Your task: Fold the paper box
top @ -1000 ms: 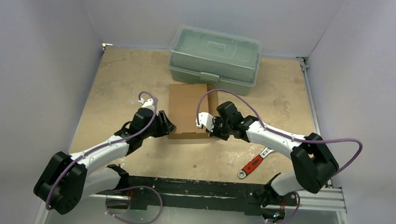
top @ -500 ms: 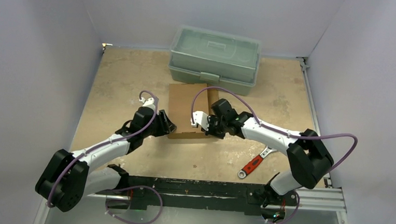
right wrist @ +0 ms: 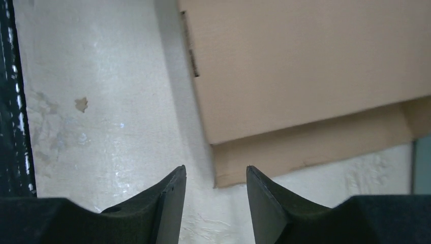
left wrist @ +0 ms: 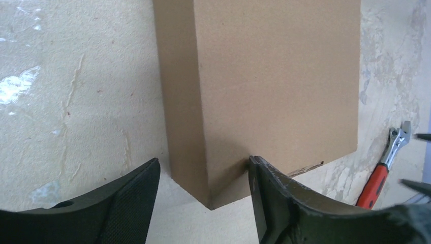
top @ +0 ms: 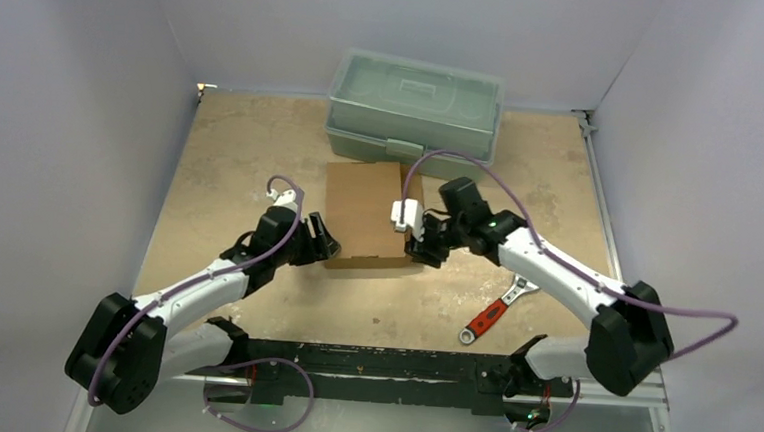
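Observation:
The paper box point(top: 363, 213) lies flat-topped, its right side open, in the middle of the table, plain brown cardboard. My left gripper point(top: 324, 245) sits at its near left corner. In the left wrist view the left gripper point(left wrist: 203, 161) is open and straddles that corner of the box point(left wrist: 274, 76); the right finger point(left wrist: 267, 183) is at the box's top, by its near edge, and the left finger point(left wrist: 134, 190) stands clear. My right gripper point(top: 418, 250) is at the near right corner. In the right wrist view the right gripper point(right wrist: 216, 169) is open, with the box point(right wrist: 305, 66) corner just ahead of the gap and nothing held.
A grey-green plastic toolbox point(top: 414, 113) stands right behind the box. A red-handled wrench point(top: 492, 313) lies on the table to the near right, and the wrench point(left wrist: 387, 162) also shows in the left wrist view. The black rail point(top: 379, 361) runs along the near edge.
The right gripper has opened and risen at the box's near right corner. The left jaws have widened slightly at the left corner.

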`<state>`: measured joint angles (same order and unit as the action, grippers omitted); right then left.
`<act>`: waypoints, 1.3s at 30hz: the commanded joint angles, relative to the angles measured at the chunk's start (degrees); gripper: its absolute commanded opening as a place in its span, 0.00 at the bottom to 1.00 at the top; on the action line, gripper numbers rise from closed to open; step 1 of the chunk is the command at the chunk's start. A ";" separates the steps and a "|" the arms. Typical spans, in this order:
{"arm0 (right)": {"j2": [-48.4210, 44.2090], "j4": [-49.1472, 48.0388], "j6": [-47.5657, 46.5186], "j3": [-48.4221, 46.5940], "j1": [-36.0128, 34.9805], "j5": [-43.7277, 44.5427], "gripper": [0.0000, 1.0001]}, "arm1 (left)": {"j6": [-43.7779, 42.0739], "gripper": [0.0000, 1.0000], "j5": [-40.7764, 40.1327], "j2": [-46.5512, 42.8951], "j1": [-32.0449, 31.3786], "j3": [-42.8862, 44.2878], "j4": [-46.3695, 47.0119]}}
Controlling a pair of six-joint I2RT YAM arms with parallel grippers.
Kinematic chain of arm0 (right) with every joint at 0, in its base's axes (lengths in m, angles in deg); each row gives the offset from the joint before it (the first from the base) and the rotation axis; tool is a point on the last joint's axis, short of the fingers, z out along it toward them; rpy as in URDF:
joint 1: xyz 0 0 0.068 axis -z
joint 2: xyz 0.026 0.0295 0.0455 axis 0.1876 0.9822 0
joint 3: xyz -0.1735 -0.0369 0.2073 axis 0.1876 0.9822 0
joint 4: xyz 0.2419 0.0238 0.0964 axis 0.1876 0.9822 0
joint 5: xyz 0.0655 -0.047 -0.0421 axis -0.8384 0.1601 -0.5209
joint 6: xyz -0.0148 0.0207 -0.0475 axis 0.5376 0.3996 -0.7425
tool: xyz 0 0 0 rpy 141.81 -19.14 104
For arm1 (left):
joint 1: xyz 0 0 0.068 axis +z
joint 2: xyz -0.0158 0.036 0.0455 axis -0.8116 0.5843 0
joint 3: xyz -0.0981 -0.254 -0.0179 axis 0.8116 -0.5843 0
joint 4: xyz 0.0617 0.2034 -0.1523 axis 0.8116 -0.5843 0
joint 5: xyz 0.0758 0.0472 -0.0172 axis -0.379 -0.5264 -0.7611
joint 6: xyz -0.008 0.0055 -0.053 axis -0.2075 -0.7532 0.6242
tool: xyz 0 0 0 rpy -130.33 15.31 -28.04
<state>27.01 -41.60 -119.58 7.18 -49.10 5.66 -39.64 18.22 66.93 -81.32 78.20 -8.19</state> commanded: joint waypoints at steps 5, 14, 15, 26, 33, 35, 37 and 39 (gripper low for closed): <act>-3.21 -12.16 14.27 0.81 8.54 -2.27 0.24 | -2.45 0.76 -0.17 -6.62 -0.11 6.84 -11.24; 14.59 -17.26 27.68 -9.23 8.54 13.98 0.00 | -4.01 0.77 -1.14 2.68 6.80 15.33 -9.97; 15.93 -17.62 28.27 -9.97 8.45 14.38 0.00 | -4.54 0.77 -0.58 5.23 7.45 16.88 -9.18; 20.09 -20.23 31.12 -9.04 6.51 9.66 0.00 | -10.63 0.58 5.80 25.62 8.26 26.36 -4.93; 13.10 -19.62 26.02 -3.52 -2.29 12.80 0.00 | -14.96 0.45 7.47 26.16 8.26 27.88 -8.60; 10.08 -18.73 24.13 -0.98 -4.86 13.24 0.00 | -17.49 0.43 8.61 26.44 8.26 28.79 -10.14; 6.54 -17.46 22.27 1.52 -5.92 13.04 0.00 | -20.57 0.41 9.82 27.04 8.26 30.18 -12.25; 2.82 -14.79 19.94 2.83 -5.94 13.58 0.00 | -24.15 0.40 12.05 27.66 8.26 30.99 -13.74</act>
<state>36.81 -58.32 -94.44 7.81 -54.19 19.15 -55.71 25.15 93.05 -72.75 106.13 -18.05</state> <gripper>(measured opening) 0.004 0.410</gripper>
